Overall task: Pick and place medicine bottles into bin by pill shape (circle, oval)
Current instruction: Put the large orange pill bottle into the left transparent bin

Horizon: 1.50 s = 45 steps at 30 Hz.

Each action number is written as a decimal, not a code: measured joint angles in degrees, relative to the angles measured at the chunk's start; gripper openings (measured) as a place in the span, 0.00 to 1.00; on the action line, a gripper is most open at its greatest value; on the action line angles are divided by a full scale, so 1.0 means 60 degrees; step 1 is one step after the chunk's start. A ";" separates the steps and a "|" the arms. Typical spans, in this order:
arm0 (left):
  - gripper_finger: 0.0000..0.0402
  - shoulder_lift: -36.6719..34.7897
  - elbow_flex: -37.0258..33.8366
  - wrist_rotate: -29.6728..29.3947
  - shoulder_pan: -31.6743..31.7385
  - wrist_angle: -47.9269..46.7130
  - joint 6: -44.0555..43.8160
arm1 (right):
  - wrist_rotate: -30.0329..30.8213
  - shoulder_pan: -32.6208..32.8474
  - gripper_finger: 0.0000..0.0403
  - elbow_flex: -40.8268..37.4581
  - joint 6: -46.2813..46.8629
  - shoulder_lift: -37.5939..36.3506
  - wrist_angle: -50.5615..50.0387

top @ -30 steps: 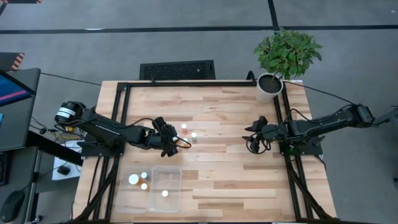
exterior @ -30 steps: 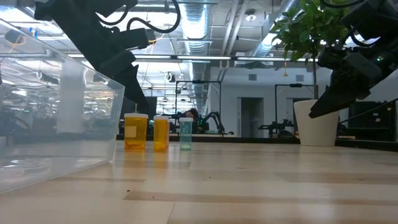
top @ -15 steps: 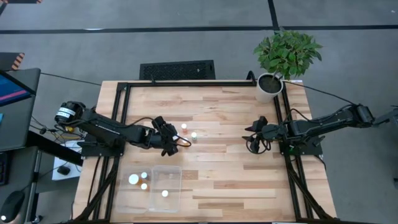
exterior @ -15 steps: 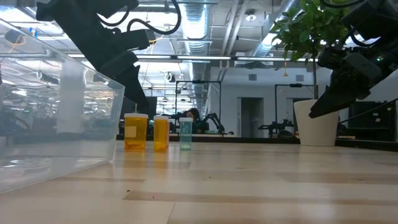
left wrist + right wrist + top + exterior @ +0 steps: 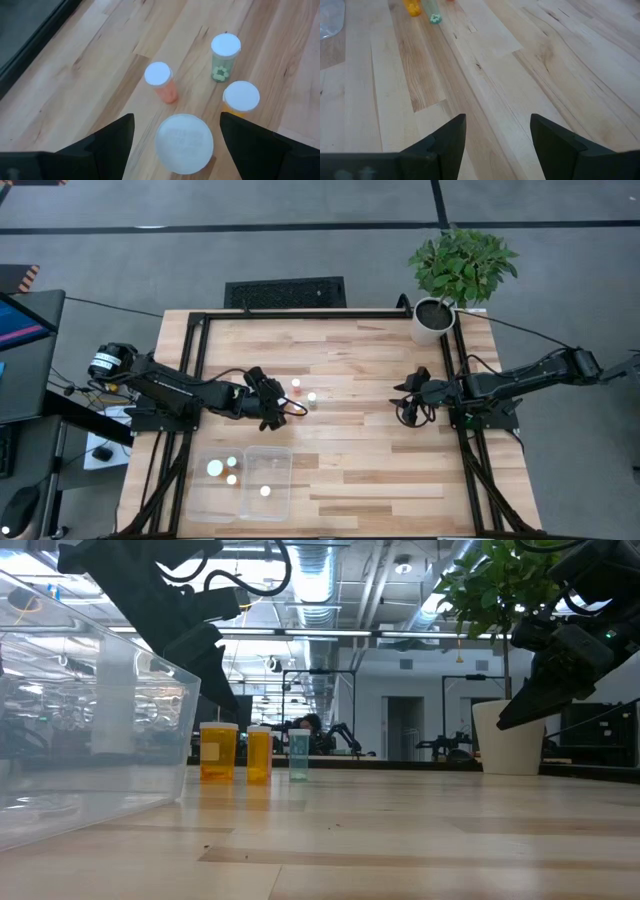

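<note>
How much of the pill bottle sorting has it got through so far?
Partly done. A few white-capped bottles already sit in or by the clear bin; which compartment each is in is hard to tell. In hand: the left gripper hangs open around a large-capped bottle, not yet gripping it. Left: that one and three smaller bottles beside it. The right gripper waits open, holding nothing.
</note>
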 joint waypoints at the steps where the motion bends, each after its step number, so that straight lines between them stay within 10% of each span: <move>1: 0.72 0.0000 0.0000 -0.0003 0.0000 -0.0050 0.0000 | 0.0000 -0.0003 0.58 0.0000 -0.0008 0.0000 0.0000; 45: 0.72 0.0000 0.0004 0.0761 0.0684 -0.0231 0.0516 | -0.0004 -0.0003 0.58 0.0000 -0.0197 0.0000 0.0022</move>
